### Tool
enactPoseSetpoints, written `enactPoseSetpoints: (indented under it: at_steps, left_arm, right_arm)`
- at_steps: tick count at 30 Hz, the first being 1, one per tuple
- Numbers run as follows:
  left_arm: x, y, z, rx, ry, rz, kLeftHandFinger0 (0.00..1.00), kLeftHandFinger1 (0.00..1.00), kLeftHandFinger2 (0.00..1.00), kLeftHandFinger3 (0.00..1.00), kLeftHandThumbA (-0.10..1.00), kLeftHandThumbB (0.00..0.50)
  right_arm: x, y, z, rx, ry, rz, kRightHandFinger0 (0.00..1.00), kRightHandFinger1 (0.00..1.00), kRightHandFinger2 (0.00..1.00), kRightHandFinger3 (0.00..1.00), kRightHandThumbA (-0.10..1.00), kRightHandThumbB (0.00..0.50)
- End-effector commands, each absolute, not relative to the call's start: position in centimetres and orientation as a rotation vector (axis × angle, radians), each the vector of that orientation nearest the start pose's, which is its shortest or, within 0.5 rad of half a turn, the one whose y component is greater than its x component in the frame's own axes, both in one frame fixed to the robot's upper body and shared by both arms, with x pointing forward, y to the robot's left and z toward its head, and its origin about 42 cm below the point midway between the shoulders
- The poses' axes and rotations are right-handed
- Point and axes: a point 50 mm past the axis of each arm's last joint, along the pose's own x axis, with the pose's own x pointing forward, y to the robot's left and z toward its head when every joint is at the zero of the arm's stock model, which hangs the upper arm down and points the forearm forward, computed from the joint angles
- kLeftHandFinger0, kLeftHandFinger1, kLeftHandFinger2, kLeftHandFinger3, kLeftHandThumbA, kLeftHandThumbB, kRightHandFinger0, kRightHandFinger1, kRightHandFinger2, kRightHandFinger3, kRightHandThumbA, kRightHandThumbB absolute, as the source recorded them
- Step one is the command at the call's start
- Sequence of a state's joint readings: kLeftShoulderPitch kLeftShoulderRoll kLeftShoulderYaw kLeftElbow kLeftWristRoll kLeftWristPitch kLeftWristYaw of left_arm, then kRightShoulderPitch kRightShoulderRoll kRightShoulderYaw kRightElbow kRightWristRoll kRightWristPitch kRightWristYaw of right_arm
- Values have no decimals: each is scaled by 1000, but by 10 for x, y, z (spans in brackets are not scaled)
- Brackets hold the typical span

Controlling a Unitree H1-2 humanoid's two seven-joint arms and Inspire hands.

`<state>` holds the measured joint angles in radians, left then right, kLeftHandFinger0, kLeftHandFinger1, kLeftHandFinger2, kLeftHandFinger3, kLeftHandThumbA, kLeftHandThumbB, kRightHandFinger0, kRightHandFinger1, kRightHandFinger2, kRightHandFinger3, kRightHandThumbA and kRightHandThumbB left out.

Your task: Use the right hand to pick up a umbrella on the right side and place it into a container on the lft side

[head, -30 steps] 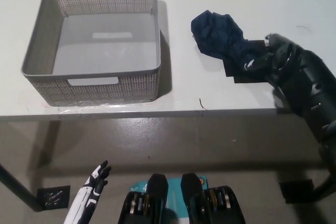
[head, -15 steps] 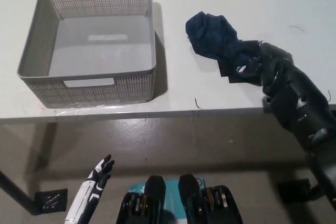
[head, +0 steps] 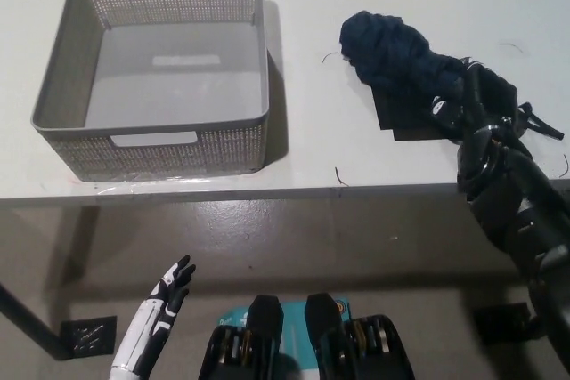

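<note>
The black right hand (head: 476, 113) sat at the right of the frame, over the tabletop's (head: 401, 157) front edge, its arm running down to the lower right corner. Its fingers (head: 450, 106) were curled around the near end of the umbrella (head: 396, 60), grasping it. The umbrella was a folded bundle of dark blue cloth lying in the upper right of the frame, its bunched end pointing toward the upper left and its other end hidden in the hand. Whether the bundle rested on the white surface or was slightly raised could not be told.

The basket (head: 160, 153), grey with perforated walls and handle slots, stood in the upper left of the frame, well apart from the umbrella. Its near wall stood close to the tabletop's front edge, and nothing lay inside it.

The white left hand (head: 169, 289) hung at the lower left of the frame, below the tabletop's edge and over the floor (head: 294, 238), holding nothing, its fingers straight and slightly apart.
</note>
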<state>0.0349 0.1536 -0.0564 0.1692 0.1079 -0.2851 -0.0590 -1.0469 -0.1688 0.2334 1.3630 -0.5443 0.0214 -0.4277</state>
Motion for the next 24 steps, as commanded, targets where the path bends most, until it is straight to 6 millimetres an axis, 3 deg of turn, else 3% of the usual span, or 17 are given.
enactPoseSetpoints:
  at_steps: [1, 3, 4, 5, 6, 7, 9, 10, 11, 14, 17, 19, 22, 24]
  left_arm:
    - [270, 251, 69, 282, -117, -158, 1000, 1000, 1000, 1000, 1000, 244]
    - [269, 252, 68, 284, -114, -162, 1000, 1000, 1000, 1000, 1000, 240]
    - [269, 253, 68, 285, -114, -161, 1000, 1000, 1000, 1000, 1000, 244]
    - [269, 252, 68, 285, -114, -160, 1000, 1000, 1000, 1000, 1000, 243]
    - [269, 252, 67, 284, -113, -160, 1000, 1000, 1000, 1000, 1000, 243]
    - [268, 252, 67, 285, -116, -159, 1000, 1000, 1000, 1000, 1000, 236]
    - [268, 253, 67, 282, -113, -160, 1000, 1000, 1000, 1000, 1000, 232]
    - [267, 253, 67, 278, -113, -160, 1000, 1000, 1000, 1000, 1000, 231]
    - [267, 253, 66, 279, -113, -158, 1000, 1000, 1000, 1000, 1000, 231]
    - [267, 253, 65, 278, -112, -156, 1000, 1000, 1000, 1000, 1000, 228]
    - [265, 252, 64, 280, -109, -159, 1000, 1000, 1000, 1000, 1000, 232]
    - [264, 252, 63, 282, -109, -159, 1000, 1000, 1000, 1000, 1000, 223]
    - [262, 252, 63, 271, -100, -154, 1000, 1000, 1000, 1000, 1000, 196]
    - [261, 252, 63, 267, -96, -156, 1000, 1000, 1000, 1000, 1000, 186]
  right_arm:
    - [561, -207, 223, -897, -96, -237, 0, 189, 720, 790, -100, 200]
    - [566, -202, 242, -837, -159, -261, 0, 219, 795, 736, -100, 152]
    - [568, -200, 249, -830, -185, -269, 0, 261, 810, 732, -100, 161]
    - [572, -197, 265, -822, -225, -286, 7, 305, 829, 779, -100, 114]
    - [573, -197, 268, -821, -229, -289, 0, 335, 852, 829, -100, 107]
    - [577, -192, 289, -807, -278, -300, 0, 389, 902, 899, -100, 111]
    - [580, -187, 313, -787, -361, -298, 0, 391, 855, 895, -100, 105]
    - [581, -183, 327, -782, -395, -307, 0, 416, 828, 945, -100, 114]
    - [582, -178, 345, -785, -438, -312, 0, 415, 807, 957, -100, 154]
    - [581, -164, 378, -776, -509, -301, 0, 378, 790, 841, -100, 168]
    - [577, -141, 416, -781, -630, -278, 0, 344, 798, 816, -100, 158]
    - [574, -126, 433, -763, -662, -237, 0, 347, 798, 808, -100, 109]
    - [569, -101, 453, -746, -693, -198, 0, 380, 782, 877, -100, 148]
    - [564, -81, 464, -728, -718, -162, 0, 356, 760, 863, -100, 159]
